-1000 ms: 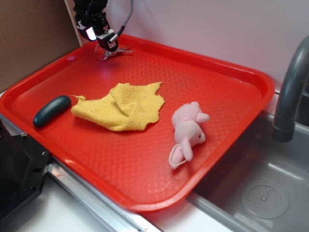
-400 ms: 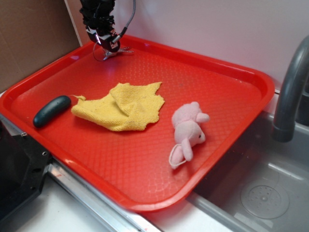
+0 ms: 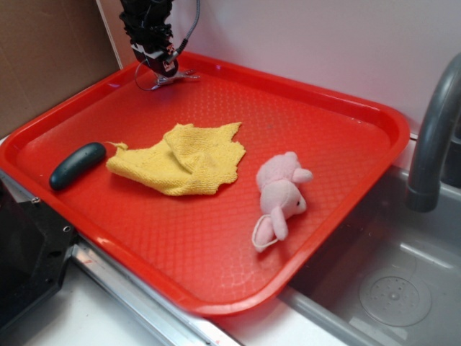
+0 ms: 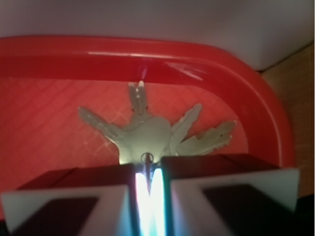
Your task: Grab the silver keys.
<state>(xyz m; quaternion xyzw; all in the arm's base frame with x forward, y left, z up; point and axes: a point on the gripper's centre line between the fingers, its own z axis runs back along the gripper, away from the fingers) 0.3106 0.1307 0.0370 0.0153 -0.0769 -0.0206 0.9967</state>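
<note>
The gripper is at the far corner of the red tray, and it is squeezed tight on the silver keys. In the wrist view the two black pads meet with only a thin bright gap, and the wire ring sits right there between them. The keys fan out in front of the pads like fingers, close to the tray's back rim. From the side it is hard to tell if the keys touch the tray floor or hang just above it. So the catching part looks done. What is left, I think, is to lift them up clear. The yellow cloth, the pink pig toy and the dark green pickle lie well away.
</note>
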